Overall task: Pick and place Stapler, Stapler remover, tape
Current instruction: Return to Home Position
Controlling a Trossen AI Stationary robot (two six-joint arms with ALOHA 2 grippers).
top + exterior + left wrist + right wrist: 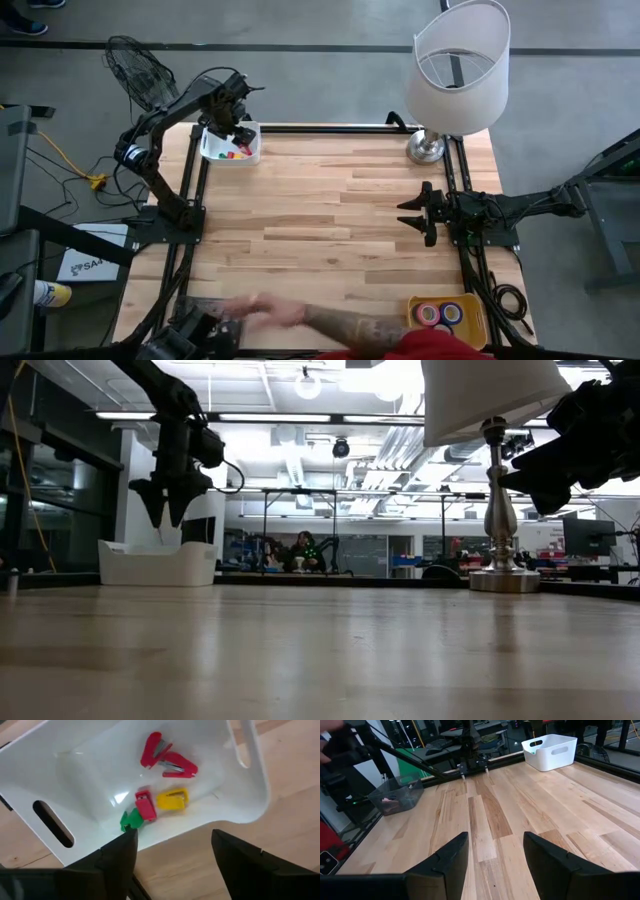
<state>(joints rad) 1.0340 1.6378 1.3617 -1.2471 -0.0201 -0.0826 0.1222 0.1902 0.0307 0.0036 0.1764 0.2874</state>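
I have the left gripper [172, 842] hanging just above the white bin [90, 780] at the far left corner of the desk [340, 220]. Its jaws are released and hold nothing. Inside the bin I can see two red stapler removers [167, 759] lying against each other, and closer to the wall a yellow stapler [172, 800], a small red stapler [145, 806] and a green stapler [131, 819] bunched together. The right gripper [495, 845] waits at the middle of the desk's right edge, pointing inward across the bare wood, jaws likewise spread and empty. The tape rolls [441, 314] sit in a yellow tray [482, 310] at the near right corner, well apart from the bin. A lamp [458, 60] stands at the far right corner. A person's arm [300, 318] reaches along the near edge toward the near left corner. I judge the stapler drop-offs done and this step to be the left arm's retreat to its rest pose. For that I want a straight lift first, so the fingers clear the bin's rim, then a fold back over its own base. I would keep the arm away from the near edge while that arm is there
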